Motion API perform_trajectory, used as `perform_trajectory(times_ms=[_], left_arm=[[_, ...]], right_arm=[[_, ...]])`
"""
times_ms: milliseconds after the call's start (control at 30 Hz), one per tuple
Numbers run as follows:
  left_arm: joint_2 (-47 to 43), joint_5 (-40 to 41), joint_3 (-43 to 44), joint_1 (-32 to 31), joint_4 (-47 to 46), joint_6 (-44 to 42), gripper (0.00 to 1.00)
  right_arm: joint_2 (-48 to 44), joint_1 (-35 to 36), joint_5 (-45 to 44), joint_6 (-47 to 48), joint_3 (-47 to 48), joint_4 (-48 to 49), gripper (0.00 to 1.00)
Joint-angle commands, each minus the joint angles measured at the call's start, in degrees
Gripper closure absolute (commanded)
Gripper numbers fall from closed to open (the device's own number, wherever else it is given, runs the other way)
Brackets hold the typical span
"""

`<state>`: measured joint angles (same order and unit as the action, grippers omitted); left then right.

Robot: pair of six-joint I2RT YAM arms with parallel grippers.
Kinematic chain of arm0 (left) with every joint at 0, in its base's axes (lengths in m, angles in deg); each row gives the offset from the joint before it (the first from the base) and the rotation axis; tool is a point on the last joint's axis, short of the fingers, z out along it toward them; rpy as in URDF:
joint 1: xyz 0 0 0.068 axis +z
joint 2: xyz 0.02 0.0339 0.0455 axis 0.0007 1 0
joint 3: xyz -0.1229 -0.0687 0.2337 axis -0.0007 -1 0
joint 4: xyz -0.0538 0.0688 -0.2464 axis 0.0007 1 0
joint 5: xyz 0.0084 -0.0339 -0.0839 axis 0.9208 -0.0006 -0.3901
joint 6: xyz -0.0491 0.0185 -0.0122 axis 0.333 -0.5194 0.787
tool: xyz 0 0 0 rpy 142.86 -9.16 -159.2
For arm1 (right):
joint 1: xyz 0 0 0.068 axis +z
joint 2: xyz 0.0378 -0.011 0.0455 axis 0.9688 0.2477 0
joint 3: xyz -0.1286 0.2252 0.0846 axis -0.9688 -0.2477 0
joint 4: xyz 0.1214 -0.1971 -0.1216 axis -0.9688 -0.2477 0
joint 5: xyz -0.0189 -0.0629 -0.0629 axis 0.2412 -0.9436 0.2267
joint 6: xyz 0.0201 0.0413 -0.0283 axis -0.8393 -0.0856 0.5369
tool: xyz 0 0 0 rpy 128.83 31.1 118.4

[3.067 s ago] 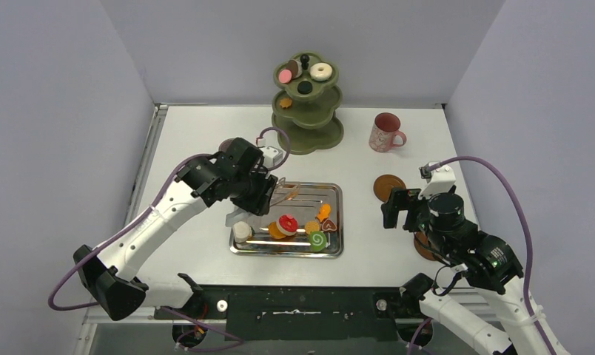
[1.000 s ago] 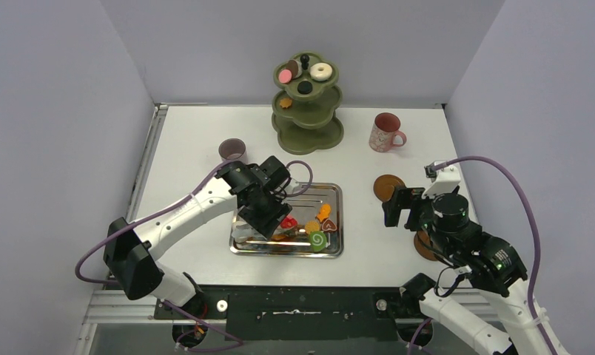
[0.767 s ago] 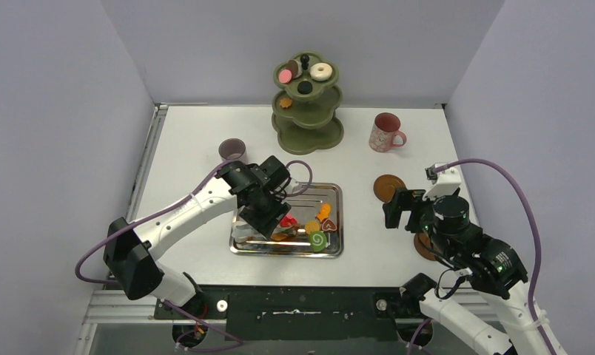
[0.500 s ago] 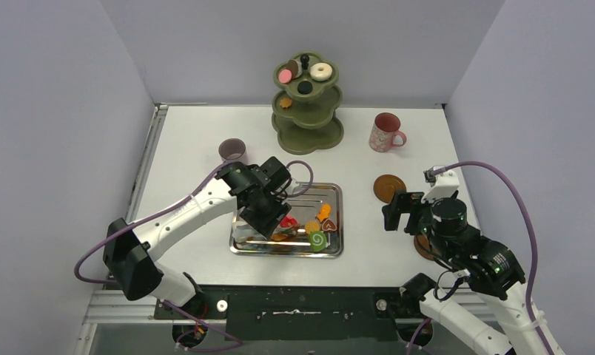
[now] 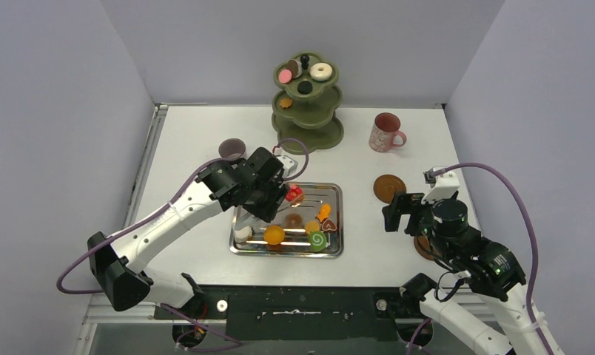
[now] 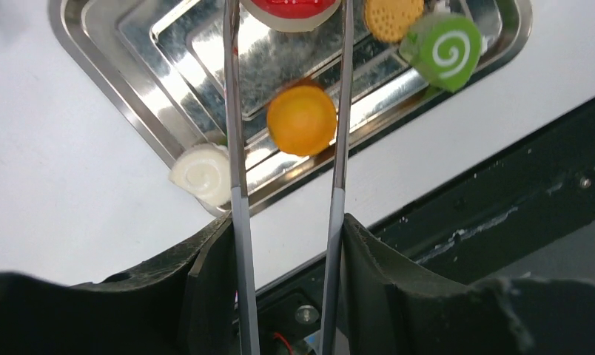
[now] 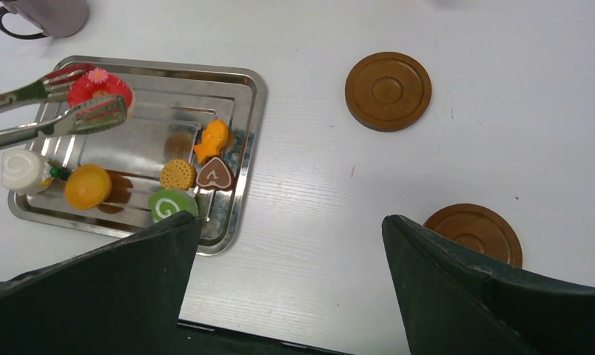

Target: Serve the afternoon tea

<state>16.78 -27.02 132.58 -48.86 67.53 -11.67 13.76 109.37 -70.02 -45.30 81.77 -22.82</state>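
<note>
The left gripper was closed around the handles of the metal tongs, both of which passed between its jaws. A red donut bearing a small pink flower was clamped between the tong tips. It was held above the far half of the steel tray; whether it touched the tray floor could not be determined. The other sweets were located in the tray. A white swirl was in the near left corner, with an orange macaron just beside it. A green swirl roll was at the near edge. A round yellow biscuit, a brown heart and an orange fish shape were grouped toward the right side. The right gripper was held above the bare table to the right of the tray, its jaws spread wide and nothing between them. One brown coaster was positioned beyond the right gripper and a second coaster nearer the arm's base. The mauve mug was placed beyond the tray's far left corner, and the pink mug at the far right. The olive-green stand was located at the far edge of the table, with a white donut and a pink macaron on its top tier.
</note>
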Motion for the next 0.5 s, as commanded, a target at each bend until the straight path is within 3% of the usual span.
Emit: perform_trajectory(times_ms=[0, 467], left_arm=[[-2.7, 6.2, 1.7, 1.0, -11.9, 2.8, 0.69], [7.4, 12.5, 7.1, 4.3, -32.0, 3.8, 0.69]], right_arm=[[-2.4, -0.3, -0.2, 0.6, -0.4, 2.4, 0.0], [-3.6, -0.3, -0.2, 0.8, 0.8, 1.8, 0.0]])
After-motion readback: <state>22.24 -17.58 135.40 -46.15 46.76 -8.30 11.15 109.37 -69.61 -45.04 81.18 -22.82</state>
